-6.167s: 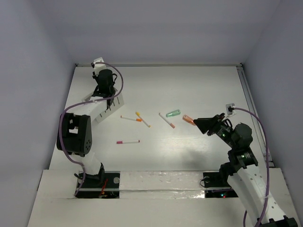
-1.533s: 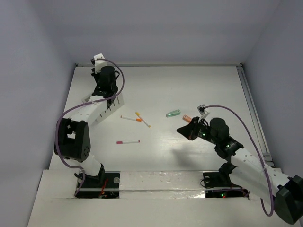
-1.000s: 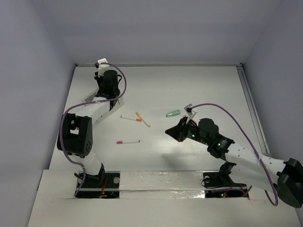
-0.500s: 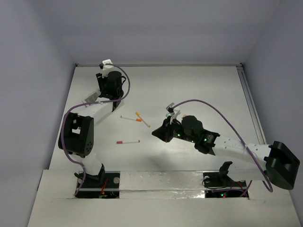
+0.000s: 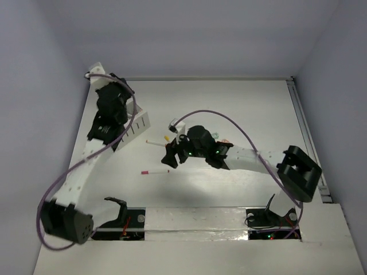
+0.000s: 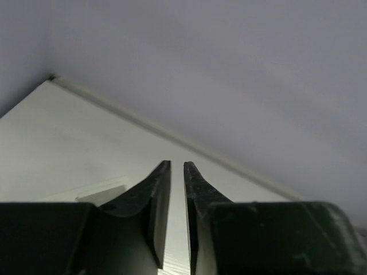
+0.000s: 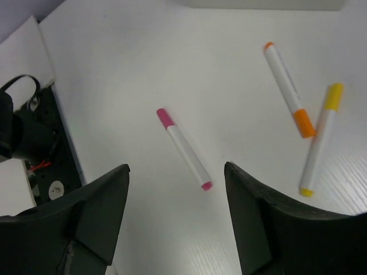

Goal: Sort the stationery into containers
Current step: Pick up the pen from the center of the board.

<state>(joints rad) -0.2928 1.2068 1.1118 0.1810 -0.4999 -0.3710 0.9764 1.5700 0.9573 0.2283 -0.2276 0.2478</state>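
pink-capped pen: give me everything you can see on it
The pink-capped pen is a thin white barrel, plastic by the look, with a pink cap at one end and a small pink plug at the other. It lies flat on the white table, touching nothing, apart from the orange-capped pen and the yellow-capped pen. The right end effector hangs open over it, without contact.

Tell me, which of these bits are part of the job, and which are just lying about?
Part of the job:
- pink-capped pen
- orange-capped pen
- yellow-capped pen
- white slotted box

Just there:
- purple cable
- table
- rail along its right edge

None of the loose items looks like stray clutter.
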